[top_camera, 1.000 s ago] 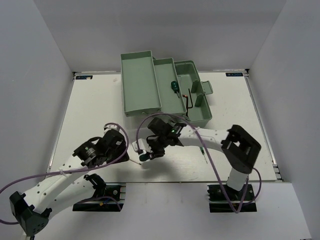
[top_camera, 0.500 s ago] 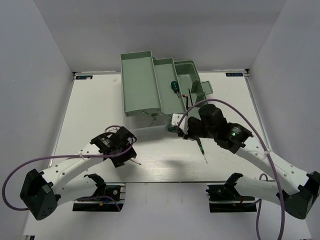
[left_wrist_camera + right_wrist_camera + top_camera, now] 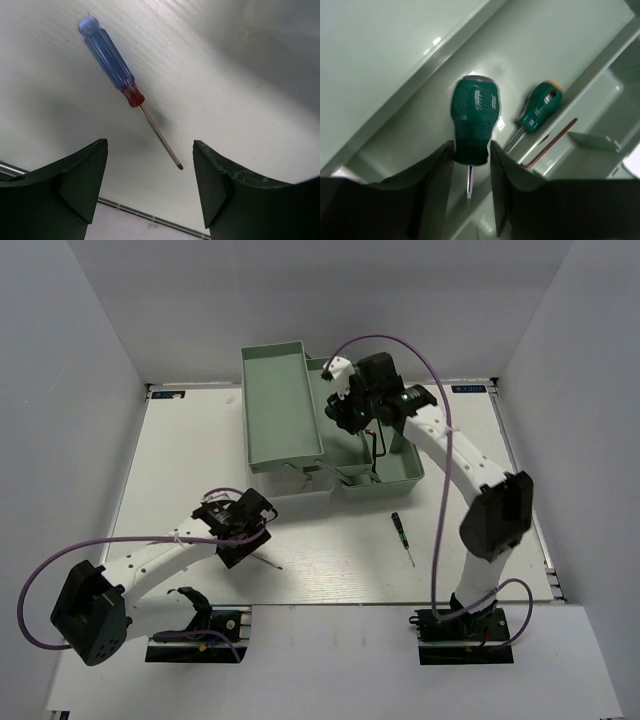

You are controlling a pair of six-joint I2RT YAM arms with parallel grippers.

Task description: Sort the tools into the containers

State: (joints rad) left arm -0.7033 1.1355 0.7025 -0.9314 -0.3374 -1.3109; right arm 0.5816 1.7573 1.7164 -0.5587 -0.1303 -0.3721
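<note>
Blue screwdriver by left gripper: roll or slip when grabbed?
Blue screwdriver probably rolls if nudged: round smooth handle, lying flat on the table. Likely light and stiff: slim, straight metal shaft. Glossy handle may slip in the left gripper.

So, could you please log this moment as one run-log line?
left pincer: open over blue screwdriver on table | right pincer: opening around green screwdriver over toolbox | in toolbox: second green screwdriver, hex key
</note>
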